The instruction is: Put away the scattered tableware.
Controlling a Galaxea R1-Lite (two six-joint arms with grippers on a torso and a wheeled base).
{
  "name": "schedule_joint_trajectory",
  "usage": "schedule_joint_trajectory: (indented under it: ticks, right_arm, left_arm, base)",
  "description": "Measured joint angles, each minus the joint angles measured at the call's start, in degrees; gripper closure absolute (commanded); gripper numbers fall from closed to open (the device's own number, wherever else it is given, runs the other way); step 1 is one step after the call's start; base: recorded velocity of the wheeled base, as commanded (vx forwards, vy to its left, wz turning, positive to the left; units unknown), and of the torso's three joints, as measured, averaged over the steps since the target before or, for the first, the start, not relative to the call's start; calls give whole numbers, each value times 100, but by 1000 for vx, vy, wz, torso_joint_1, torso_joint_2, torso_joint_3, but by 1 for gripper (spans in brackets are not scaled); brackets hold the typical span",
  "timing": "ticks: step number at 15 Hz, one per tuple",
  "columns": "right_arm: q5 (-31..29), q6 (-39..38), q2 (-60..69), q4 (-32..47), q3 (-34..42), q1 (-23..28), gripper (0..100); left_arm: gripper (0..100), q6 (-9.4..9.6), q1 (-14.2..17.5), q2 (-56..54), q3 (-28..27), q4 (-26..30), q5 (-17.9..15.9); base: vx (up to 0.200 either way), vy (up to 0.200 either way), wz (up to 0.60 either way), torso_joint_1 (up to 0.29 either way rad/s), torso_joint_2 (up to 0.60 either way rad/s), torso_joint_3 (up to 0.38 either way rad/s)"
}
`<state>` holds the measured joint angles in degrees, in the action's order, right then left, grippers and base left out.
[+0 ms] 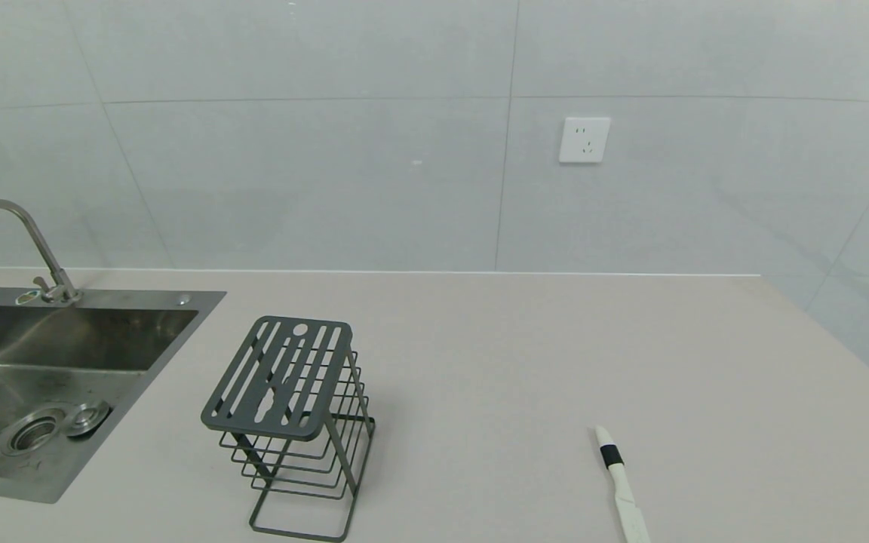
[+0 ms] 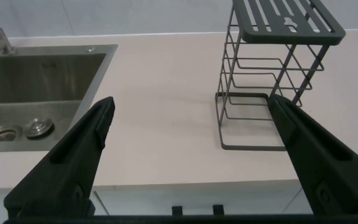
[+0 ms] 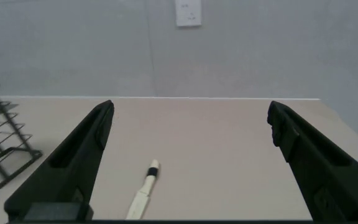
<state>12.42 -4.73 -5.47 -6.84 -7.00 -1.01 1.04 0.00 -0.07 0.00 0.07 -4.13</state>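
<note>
Evidently the pick-up hasn't begun: what looks like a white knife (image 1: pixel 619 483) lies lower right in the head view, well apart from the slotted rack (image 1: pixel 287 422) at lower centre. The right gripper (image 3: pixel 189 107) and left gripper (image 2: pixel 191 102) are both spread and empty. Next, the right one must straddle the handle.

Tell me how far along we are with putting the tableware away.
Done: nothing visible yet. The white knife lies flat on the counter, well apart from the slotted rack. In hand: nothing; the left hand and right hand are both open, the right one raised well short of the knife. Left: grasp the knife and, probably, slot it into the rack.
</note>
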Motion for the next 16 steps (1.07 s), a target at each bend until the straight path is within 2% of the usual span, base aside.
schedule_joint_trajectory:
  ticks: [4,7,9,12,16]
  right_arm:
    - [1202,5,-1289,148,-524,-300,0]
    - [1623,-28,-2471,189,-1180,-549,0]
    - [1659,-22,-3352,282,-1436,-785,0]
    - [1365,151,-4515,328,-1524,-1092,0]
    - [1215,595,-5453,325,-1654,-1197,0]
  left_arm:
    - [0,-52,0,0,0,-7,-43]
    - [0,-57,0,0,0,-7,-43]
    - [0,-57,0,0,0,-7,-44]
    - [0,-60,0,0,0,-7,-44]
    - [0,-60,0,0,0,-7,-43]
  base:
    - [0,0,0,0,0,0]
    - [0,0,0,0,0,0]
    - [0,0,0,0,0,0]
    - [0,0,0,0,0,0]
    - [0,0,0,0,0,0]
